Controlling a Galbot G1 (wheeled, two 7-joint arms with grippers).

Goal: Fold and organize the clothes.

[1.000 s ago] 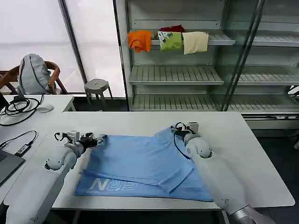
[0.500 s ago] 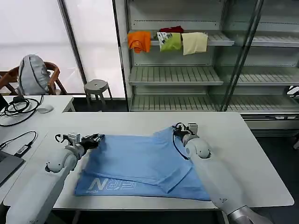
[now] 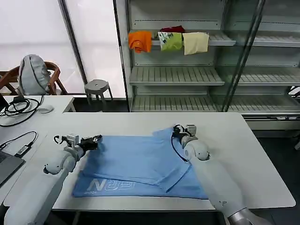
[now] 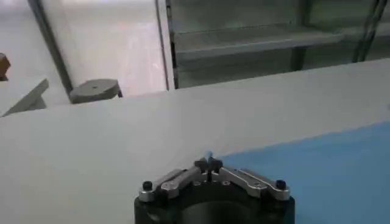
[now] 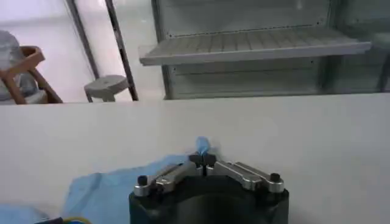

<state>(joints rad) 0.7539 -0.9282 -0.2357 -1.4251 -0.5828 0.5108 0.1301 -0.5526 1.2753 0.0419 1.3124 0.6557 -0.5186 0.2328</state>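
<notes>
Both arms are stretched forward and low; the left hand [image 3: 97, 138] and right hand [image 3: 175, 129] are pinched closed on cloth.

white table [image 3: 243, 154]; glass shelving [image 3: 187, 75]; grey stool [image 3: 97, 86]; bright window [image 3: 33, 33]

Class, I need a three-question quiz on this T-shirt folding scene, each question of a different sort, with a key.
1. True or false: the left hand is shut on the T-shirt.
2. Where is the white lettering on the T-shirt?
A. by the near table edge, on the robot's left
B. by the far edge, next to the right hand
C. hidden under a fold
3. Fill in: the right hand pinches a tip of ____ cloth.

Key:
1. True; its fingers are closed on the blue edge.
2. A
3. blue; the T-shirt lies on the table.
</notes>
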